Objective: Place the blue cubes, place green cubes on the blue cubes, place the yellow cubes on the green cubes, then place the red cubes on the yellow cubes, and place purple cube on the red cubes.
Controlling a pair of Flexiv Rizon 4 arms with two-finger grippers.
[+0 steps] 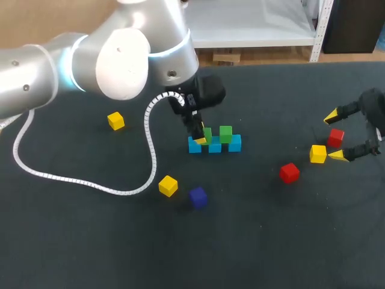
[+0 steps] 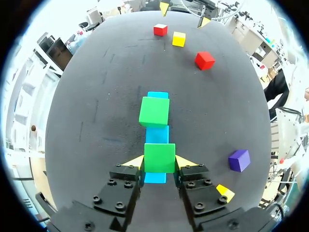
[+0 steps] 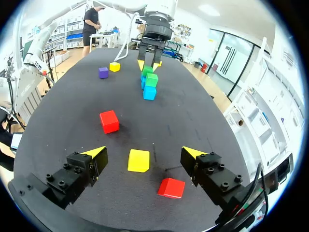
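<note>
Green cube (image 2: 159,157) clenched in left jaws | seat it square on your blue cube row (image 2: 157,135) | right jaws released

Matt cloth-like table (image 1: 90,241); smooth green cube (image 2: 159,157); glossy left arm (image 1: 120,60).

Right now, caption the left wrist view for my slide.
Left pincer shut on a green cube over the blue row, second green cube ahead.
</note>
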